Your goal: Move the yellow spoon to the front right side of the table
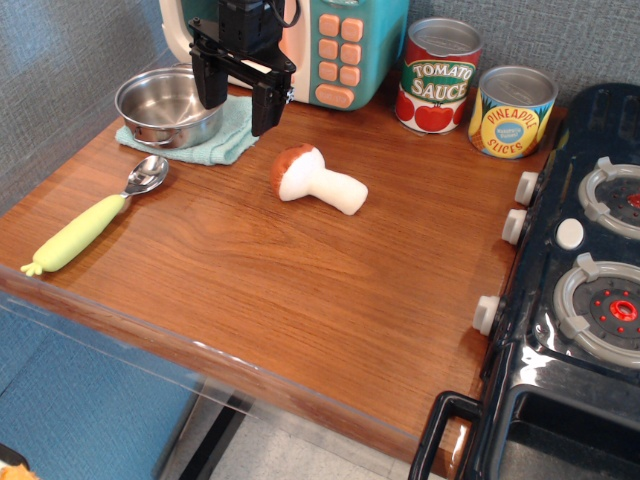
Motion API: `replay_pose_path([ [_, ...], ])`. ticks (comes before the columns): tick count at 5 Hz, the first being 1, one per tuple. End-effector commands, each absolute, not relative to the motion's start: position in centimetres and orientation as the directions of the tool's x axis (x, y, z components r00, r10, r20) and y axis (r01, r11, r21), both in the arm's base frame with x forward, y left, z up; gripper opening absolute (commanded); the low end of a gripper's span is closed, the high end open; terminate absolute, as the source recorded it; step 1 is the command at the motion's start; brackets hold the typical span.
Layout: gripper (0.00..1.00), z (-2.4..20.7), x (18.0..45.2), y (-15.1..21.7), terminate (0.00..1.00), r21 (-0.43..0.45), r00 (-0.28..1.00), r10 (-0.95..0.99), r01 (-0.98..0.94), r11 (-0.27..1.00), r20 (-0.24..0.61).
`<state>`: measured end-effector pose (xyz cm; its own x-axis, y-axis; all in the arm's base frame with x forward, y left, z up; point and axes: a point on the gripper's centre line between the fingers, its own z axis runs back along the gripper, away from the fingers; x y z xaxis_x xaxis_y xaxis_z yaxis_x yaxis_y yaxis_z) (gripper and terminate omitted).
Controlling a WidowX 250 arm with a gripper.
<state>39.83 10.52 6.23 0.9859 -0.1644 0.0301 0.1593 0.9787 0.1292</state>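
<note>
The yellow spoon (97,218) lies flat on the table (300,290), well to the left of the mushroom (316,181) and close to the table's left edge. Its shiny metal bowl points up toward the back, ending just below the green cloth (232,140), while the pale yellow-green handle runs down and to the left toward the front edge. Nothing touches it.

The mushroom lies on its side near the middle of the table, brown cap to the left, white stem pointing right and slightly forward. Behind and to the left of the mushroom, a steel bowl (168,105) sits on the green cloth. The gripper (241,102) hangs behind the mushroom, above the cloth's right part and just right of the steel bowl; its two black fingers (268,108) stand wide apart with nothing between them, well away from the spoon.

Behind the mushroom, at the back of the table, stands a teal toy appliance (345,50) with peach buttons. To the right of it, and behind and right of the mushroom, stand a tomato sauce can (438,76) and then a pineapple slices can (512,112). Far right of the mushroom, the black toy stove (585,300) borders the table, its white knobs facing the wood.
</note>
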Motion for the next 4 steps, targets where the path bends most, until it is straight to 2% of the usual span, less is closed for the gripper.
replay_pose_path([
  [1, 1.00, 6.2, 39.8, 10.5, 0.00, 0.129, 0.986, -0.164, 0.159, 0.979, 0.030],
  [2, 1.00, 7.3, 38.9, 10.8, 0.00, 0.117, 0.986, -0.157, 0.150, 0.982, 0.052],
  [3, 1.00, 9.3, 37.7, 11.1, 0.00, 0.104, 0.982, -0.156, 0.145, 0.984, 0.109],
  [4, 1.00, 11.2, 34.5, 13.0, 0.00, 0.114, 0.976, -0.143, 0.126, 0.986, 0.165],
])
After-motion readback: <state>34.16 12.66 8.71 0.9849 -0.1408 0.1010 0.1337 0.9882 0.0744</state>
